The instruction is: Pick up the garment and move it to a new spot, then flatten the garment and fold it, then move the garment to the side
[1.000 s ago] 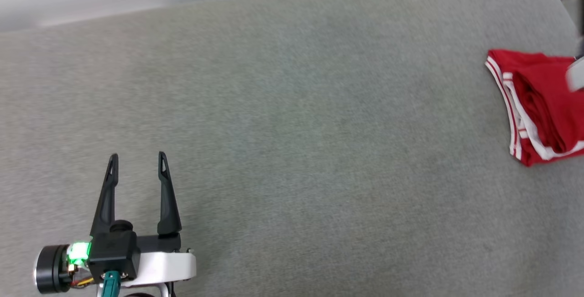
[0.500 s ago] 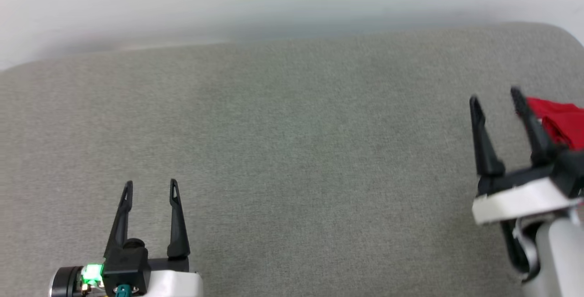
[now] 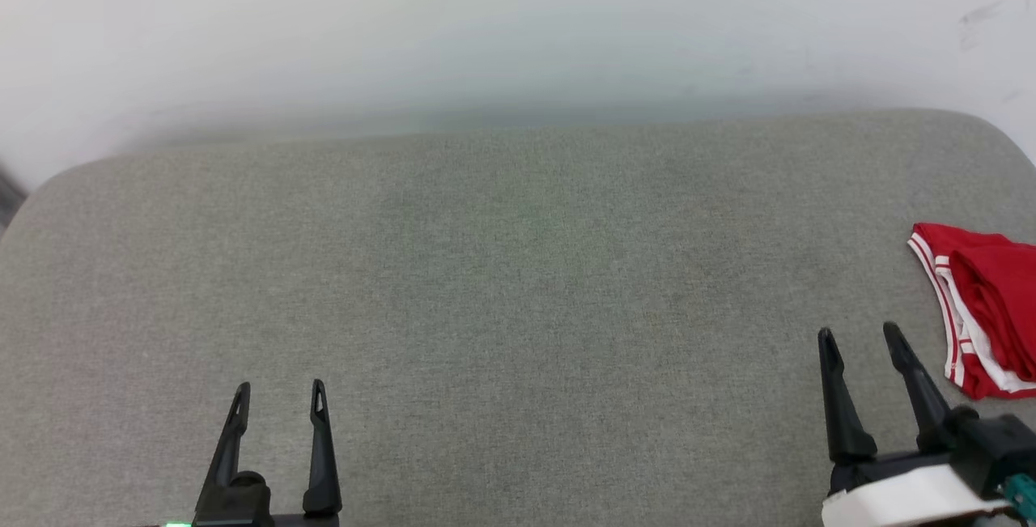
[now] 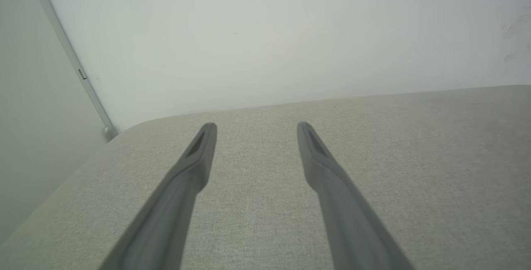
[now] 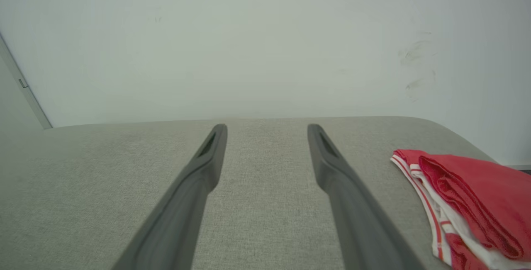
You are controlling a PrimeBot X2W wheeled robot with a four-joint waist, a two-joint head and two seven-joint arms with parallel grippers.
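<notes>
Both stand spread and empty: the right gripper (image 3: 858,331) hovers near the garment (image 3: 983,300), not touching it, and the left gripper (image 3: 280,388) well apart from it. Folded, red with white-striped trim, the garment lies on the grey surface (image 3: 518,268).

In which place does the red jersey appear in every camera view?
Head view: red jersey at the right edge, just beyond the right gripper.
Right wrist view: lower right, right of the fingers.
Left wrist view: left gripper above the grey cushion.
Shared landmark: cushion's far edge against the white wall.
</notes>
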